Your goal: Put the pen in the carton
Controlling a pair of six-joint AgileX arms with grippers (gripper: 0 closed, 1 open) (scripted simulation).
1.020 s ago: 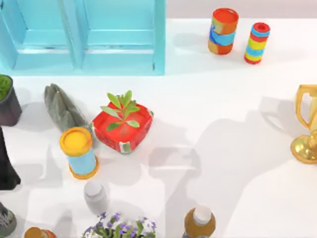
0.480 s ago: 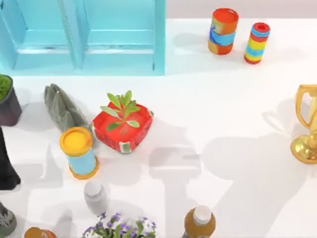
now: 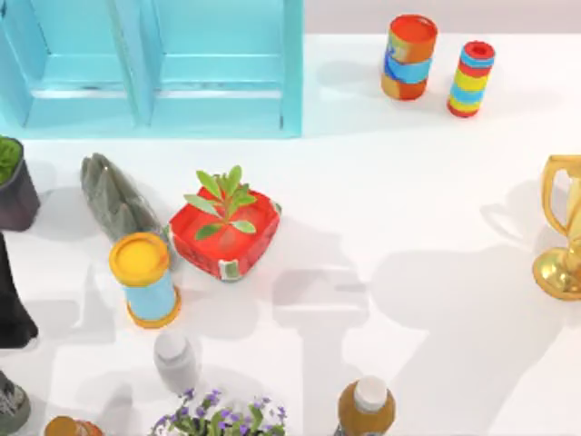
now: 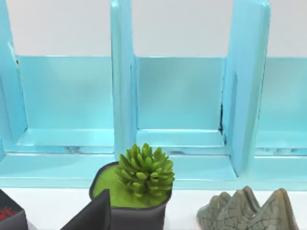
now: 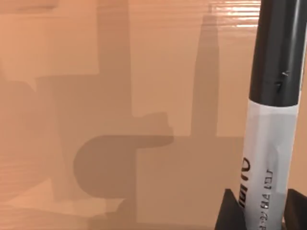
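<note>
Brown corrugated cardboard carton (image 5: 120,96) sits w/ its surface close beyond the right gripper (image 5: 261,211), jaws clamped on the slim black-and-grey marker pen (image 5: 268,143). Arm shadows in top view shifted right, suggesting drop-in is near. Left gripper's finger state: can't tell.

Right pincer (image 5: 261,211) apparently grips pen (image 5: 273,120) over carton (image 5: 120,96).

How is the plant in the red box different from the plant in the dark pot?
The plant in the red box has few, flat, spread-out leaves; the plant in the dark pot is a tight clump of many stubby leaves. The red box is square and bright; the dark pot is nearly black. The boxed plant is nearer the table's middle, the potted one at its left edge. Both are green and stand upright.
</note>
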